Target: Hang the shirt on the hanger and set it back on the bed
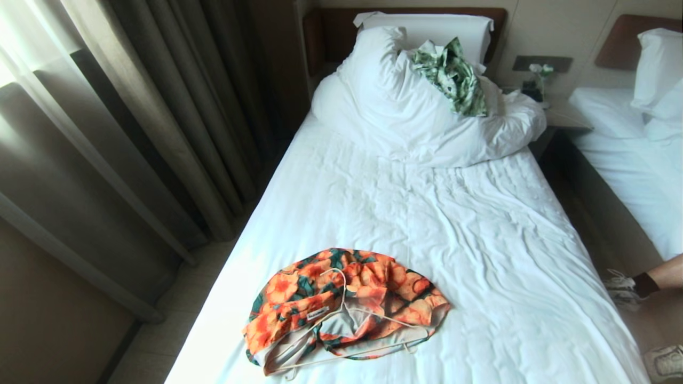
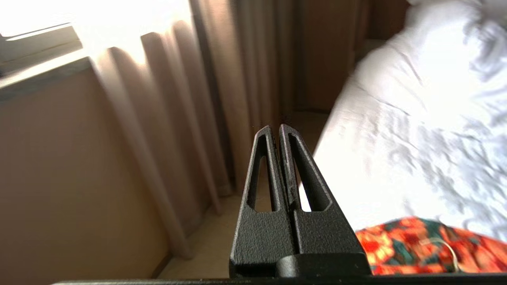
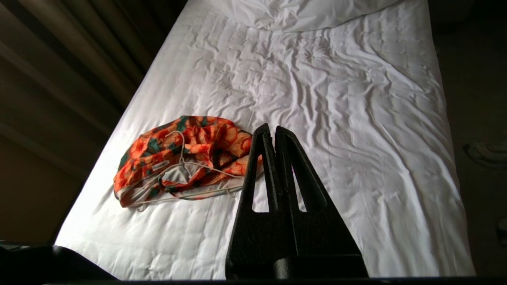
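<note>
Shirt (image 1: 341,304) sits crumpled in a low heap on the bed (image 1: 453,240), near the foot end and toward the curtain side: big orange flowers on dark green, pale lining showing at the lower edge, white neck label facing up. Hanger (image 1: 341,320) is thin cream-white wire, lying in and on the cloth; hook curves up over the collar area, the bottom bar runs along the near hem, and one end pokes out past the fabric. Head view shows neither arm, but adds the bunched white duvet (image 1: 421,117) at the headboard with a green-and-white leafy cloth (image 1: 452,77) on top, a second bed (image 1: 629,160) to the right, and a person's leg and shoes (image 1: 640,288) at the right edge. Left wrist view: left gripper (image 2: 277,130) off the curtain side of the bed, fingers pressed together, holding nothing; only a corner of the shirt visible. Right wrist view: right gripper (image 3: 271,128) above the mattress, fingers pressed together and empty, shirt and hanger to the left of its fingers and well below them.
</note>
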You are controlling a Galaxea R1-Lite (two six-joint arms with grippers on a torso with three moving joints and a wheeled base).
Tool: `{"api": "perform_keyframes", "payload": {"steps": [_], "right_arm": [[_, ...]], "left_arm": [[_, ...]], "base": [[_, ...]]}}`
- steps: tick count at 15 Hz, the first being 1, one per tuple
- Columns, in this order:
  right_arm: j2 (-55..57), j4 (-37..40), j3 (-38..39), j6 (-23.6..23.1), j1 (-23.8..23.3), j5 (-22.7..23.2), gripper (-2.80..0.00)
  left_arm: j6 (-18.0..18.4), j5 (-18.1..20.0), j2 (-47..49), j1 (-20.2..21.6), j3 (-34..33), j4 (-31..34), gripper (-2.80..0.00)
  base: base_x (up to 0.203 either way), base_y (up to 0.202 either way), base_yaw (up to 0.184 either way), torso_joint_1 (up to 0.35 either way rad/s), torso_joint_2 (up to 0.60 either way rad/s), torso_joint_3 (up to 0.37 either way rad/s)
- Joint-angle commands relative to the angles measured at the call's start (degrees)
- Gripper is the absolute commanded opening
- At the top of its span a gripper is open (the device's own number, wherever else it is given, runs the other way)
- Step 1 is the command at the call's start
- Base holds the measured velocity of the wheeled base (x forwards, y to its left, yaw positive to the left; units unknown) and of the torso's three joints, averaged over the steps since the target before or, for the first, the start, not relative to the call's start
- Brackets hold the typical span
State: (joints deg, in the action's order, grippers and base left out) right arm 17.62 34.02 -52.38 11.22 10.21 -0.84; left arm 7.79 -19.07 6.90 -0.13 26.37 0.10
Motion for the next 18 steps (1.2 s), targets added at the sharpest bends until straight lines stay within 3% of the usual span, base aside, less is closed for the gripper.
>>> {"api": "perform_keyframes", "payload": {"steps": [1,4,6,9,12,14,18], "right_arm": [[-1.64,-0.08,1.45,0.11,-1.64,-0.04,-2.80],[-1.91,-1.38,2.31,0.26,-6.35,0.90,-2.80],[-5.39,-1.45,4.30,0.62,-10.53,4.45,-2.80],[-6.18,-1.91,9.58,3.31,-10.92,6.37,-2.80],[-6.37,-7.50,18.33,3.21,-10.90,6.45,-2.80],[-7.15,-13.99,25.89,1.37,-10.79,6.24,-2.80],[-7.76,-26.76,37.94,-7.15,-10.66,6.04,-2.80]], "left_arm": [[0.10,2.87,-2.53,-0.12,-3.12,-0.02,-2.80],[0.05,8.88,-3.76,-0.11,-8.77,-0.23,-2.80],[-0.04,12.17,-6.42,-0.10,-13.17,-0.65,-2.80],[-2.13,14.96,-6.89,-0.04,-19.55,-3.11,-2.80],[-0.60,17.21,-6.90,-0.04,-25.38,-4.15,-2.80],[-0.42,17.40,-6.90,-0.04,-27.51,-6.25,-2.80],[0.82,17.69,-6.90,-0.04,-27.51,-6.06,-2.80]], "base": [[0.000,0.000,0.000,0.000,0.00,0.000],[0.000,0.000,0.000,0.000,0.00,0.000],[0.000,0.000,0.000,0.000,0.00,0.000],[0.000,0.000,0.000,0.000,0.00,0.000],[0.000,0.000,0.000,0.000,0.00,0.000],[0.000,0.000,0.000,0.000,0.00,0.000],[0.000,0.000,0.000,0.000,0.00,0.000]]}}
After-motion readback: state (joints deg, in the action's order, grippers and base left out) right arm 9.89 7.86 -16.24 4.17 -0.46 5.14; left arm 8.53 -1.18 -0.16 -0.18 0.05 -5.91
